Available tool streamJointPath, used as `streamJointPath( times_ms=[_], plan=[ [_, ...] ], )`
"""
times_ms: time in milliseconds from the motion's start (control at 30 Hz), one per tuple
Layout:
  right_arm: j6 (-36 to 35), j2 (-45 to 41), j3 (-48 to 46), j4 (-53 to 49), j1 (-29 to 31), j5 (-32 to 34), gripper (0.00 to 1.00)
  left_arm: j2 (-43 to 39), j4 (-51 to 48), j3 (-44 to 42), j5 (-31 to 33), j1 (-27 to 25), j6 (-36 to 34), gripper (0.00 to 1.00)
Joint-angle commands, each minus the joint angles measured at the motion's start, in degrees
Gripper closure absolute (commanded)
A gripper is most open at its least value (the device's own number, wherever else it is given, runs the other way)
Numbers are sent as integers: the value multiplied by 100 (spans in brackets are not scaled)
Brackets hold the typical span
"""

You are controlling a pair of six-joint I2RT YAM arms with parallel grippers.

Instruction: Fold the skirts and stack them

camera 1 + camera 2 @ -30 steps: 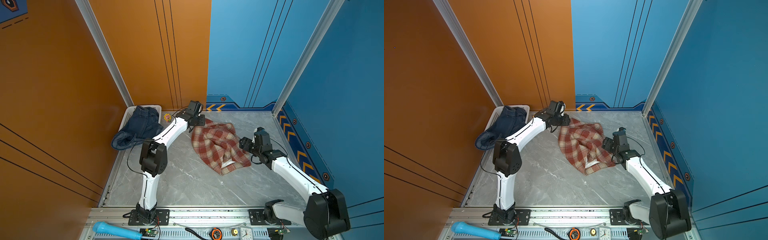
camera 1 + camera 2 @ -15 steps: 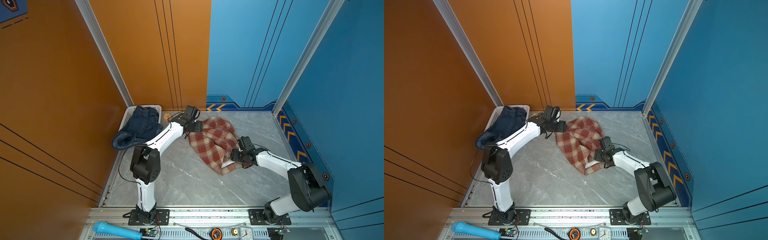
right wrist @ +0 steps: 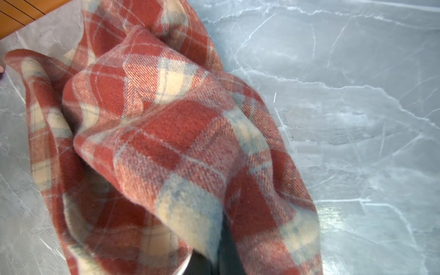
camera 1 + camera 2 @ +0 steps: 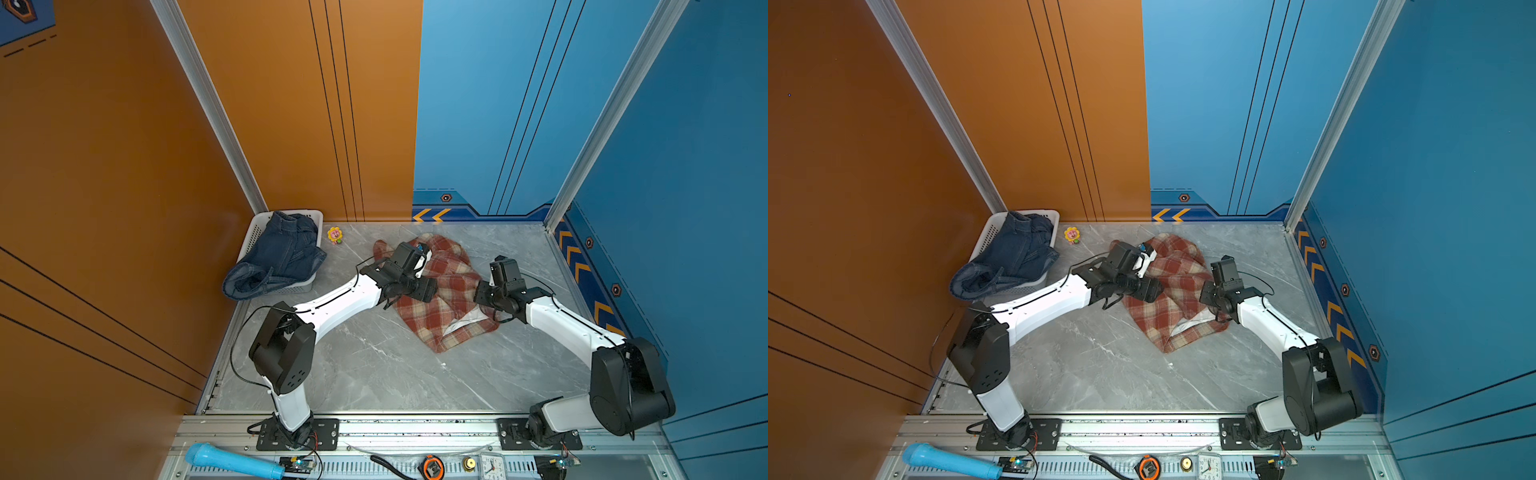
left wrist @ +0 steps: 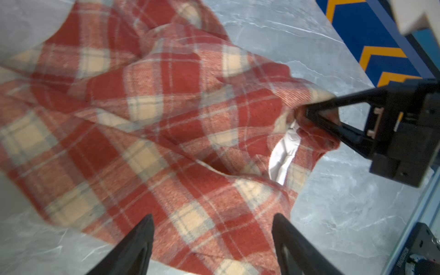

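Observation:
The red, cream and tan plaid skirt (image 4: 440, 303) (image 4: 1167, 299) lies crumpled mid-table, its white lining showing near the front edge. My left gripper (image 5: 212, 221) (image 4: 428, 291) hovers open over the skirt's left side, nothing between its fingers. My right gripper (image 5: 307, 113) (image 4: 478, 293) is shut on the plaid skirt's right edge, and the cloth (image 3: 166, 142) bunches up over its jaws in the right wrist view. Dark blue denim skirts (image 4: 282, 253) (image 4: 1013, 253) lie heaped in the basket, spilling over its front rim.
The white perforated basket (image 4: 253, 232) stands in the back left corner against the orange wall. A small flower toy (image 4: 335, 235) sits beside it. On the front rail lie a blue handle (image 4: 232, 459), a tape (image 4: 432, 467) and a small clock (image 4: 492, 467).
My right gripper has shut on the plaid skirt's right edge. My left gripper has opened, let go of the far corner and moved nearer, over the skirt.

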State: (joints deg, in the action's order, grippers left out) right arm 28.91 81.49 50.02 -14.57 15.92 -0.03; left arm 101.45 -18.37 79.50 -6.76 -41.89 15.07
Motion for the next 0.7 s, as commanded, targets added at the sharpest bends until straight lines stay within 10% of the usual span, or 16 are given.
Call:
streamJointPath(
  times_ms=[0, 667],
  plan=[
    [145, -188, 38, -116, -19, -18, 100, 283, 324, 162, -55, -307, -189, 19],
    [267, -703, -168, -127, -171, 67, 100, 1834, 387, 585, 664, -909, -89, 21]
  ],
)
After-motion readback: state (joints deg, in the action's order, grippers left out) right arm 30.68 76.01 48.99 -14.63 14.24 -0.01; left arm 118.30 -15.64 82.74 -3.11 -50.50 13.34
